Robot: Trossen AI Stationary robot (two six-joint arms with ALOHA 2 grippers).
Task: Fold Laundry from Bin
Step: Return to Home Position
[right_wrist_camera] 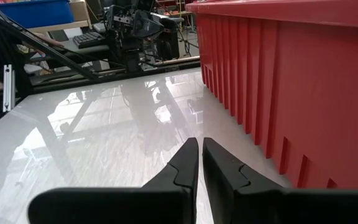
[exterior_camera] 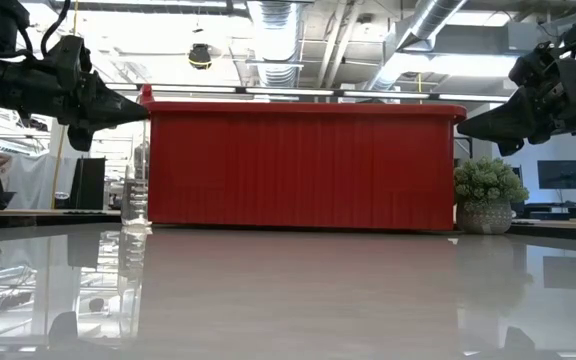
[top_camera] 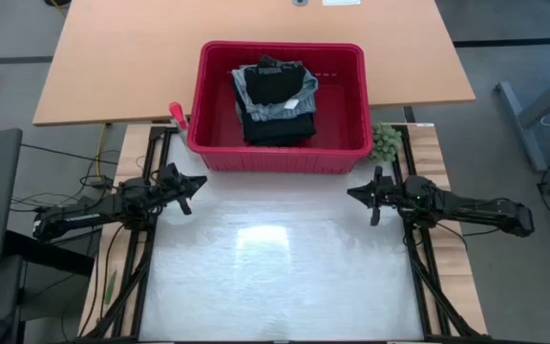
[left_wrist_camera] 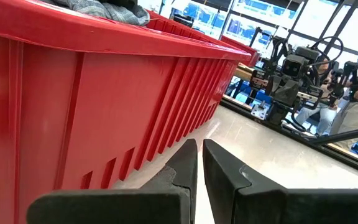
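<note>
The red bin (top_camera: 280,105) stands at the far edge of the white work surface, its long near wall (exterior_camera: 298,165) facing the arms. Inside it lies the laundry (top_camera: 275,96): a black garment on top, a light blue-grey one under it, more black cloth below. A grey edge of it shows over the rim (left_wrist_camera: 98,9). My left gripper (top_camera: 201,180) hovers shut at the left, near the bin's near left corner. My right gripper (top_camera: 350,193) hovers shut at the right, near the bin's near right corner. Both point level toward each other and hold nothing.
A small green fuzzy lump (top_camera: 385,141) sits by the bin's right near corner. A red-handled object (top_camera: 177,115) lies at the bin's left side. The white surface (top_camera: 275,268) between and in front of the arms is bare. A wooden desk (top_camera: 113,57) lies behind the bin.
</note>
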